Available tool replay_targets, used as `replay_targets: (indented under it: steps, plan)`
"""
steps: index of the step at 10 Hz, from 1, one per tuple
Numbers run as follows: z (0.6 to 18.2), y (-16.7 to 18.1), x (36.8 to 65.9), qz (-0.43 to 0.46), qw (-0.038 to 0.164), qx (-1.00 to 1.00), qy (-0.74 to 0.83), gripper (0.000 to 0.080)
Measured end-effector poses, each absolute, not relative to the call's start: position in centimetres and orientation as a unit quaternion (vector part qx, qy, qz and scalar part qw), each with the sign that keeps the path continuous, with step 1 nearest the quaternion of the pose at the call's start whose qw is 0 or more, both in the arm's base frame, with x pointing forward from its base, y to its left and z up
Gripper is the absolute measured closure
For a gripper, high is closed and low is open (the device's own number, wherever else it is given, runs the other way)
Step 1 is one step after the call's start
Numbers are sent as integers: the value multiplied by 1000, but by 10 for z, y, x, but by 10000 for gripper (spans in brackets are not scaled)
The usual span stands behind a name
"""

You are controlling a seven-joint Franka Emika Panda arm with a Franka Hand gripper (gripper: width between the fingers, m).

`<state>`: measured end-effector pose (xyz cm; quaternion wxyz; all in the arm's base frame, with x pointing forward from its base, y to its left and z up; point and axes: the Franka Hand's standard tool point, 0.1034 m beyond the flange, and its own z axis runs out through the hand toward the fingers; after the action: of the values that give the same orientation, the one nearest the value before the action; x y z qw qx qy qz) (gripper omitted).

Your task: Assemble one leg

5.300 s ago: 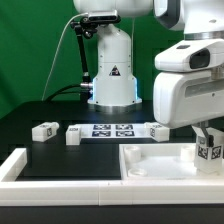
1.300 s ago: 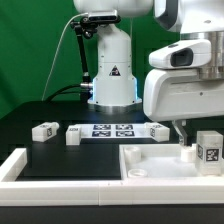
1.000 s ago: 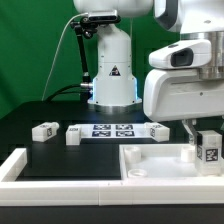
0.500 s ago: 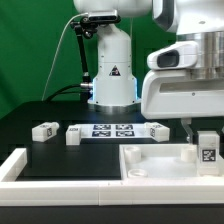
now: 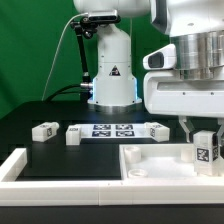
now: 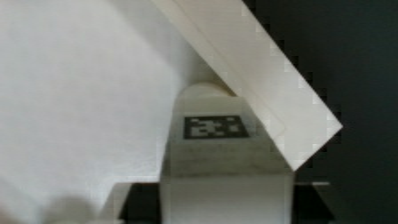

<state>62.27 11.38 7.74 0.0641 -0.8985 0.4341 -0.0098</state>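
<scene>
White leg [image 5: 206, 150] stands upright at the exterior view's right, on the far right part of the large white panel [image 5: 150, 165], w/ the gripper [image 5: 200, 135] clamped on it from above. In wrist view the leg [image 6: 219, 150] shows its code tag and sits between the fingers, close to the panel's raised rim [image 6: 249, 65]. Three other legs [image 5: 44, 131] lie on the black table [image 5: 60, 115] by the marker board [image 5: 112, 130]

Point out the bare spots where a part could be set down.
Free: the black table behind the loose legs, and the panel floor at its exterior-view left. Crowded: the row around the marker board, and the panel's right corner, where the hand holds a leg.
</scene>
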Motion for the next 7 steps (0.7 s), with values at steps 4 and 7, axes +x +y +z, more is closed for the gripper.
replay_targets:
  steps: [4,7]
  plan:
    - [77,117,621,7,69,-788,611,509]
    - [77,119,621,19,73,-678,731,509]
